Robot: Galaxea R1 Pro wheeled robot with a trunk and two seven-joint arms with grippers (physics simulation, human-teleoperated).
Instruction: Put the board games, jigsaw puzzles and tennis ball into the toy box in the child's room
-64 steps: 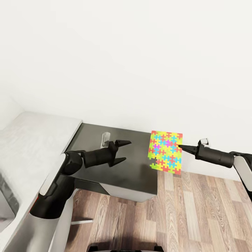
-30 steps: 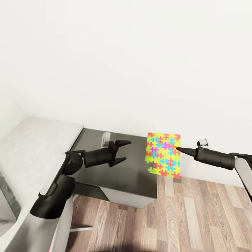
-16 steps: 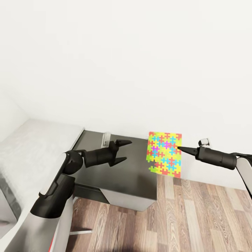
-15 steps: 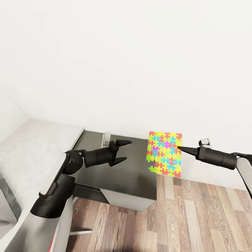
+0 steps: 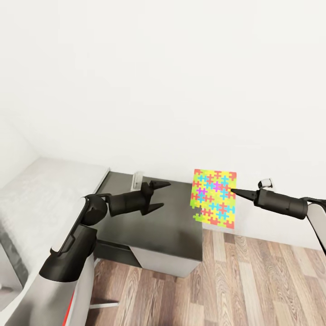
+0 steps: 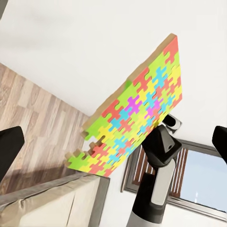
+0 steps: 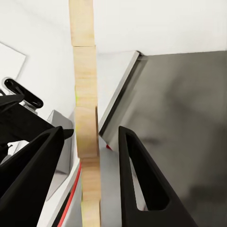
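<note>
Since two seconds ago your view has shifted, so the dark lower section of the table (image 5: pixel 172 235) sits lower in the picture, while your right gripper (image 5: pixel 234 190) stays clamped on the edge of the one jigsaw puzzle (image 5: pixel 213 198), held upright in the air above that section's right end. The toy box is cut off at the left edge. Your left gripper (image 5: pixel 161 195) hovers over the dark section, jaws apart and empty.

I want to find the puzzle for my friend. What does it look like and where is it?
Look at the dark grey table by the white wall. Near its right edge the right gripper holds the jigsaw puzzle upright in the air by one edge. It is a thin square of red, yellow, green, blue and purple pieces, the only colourful thing here.
</note>
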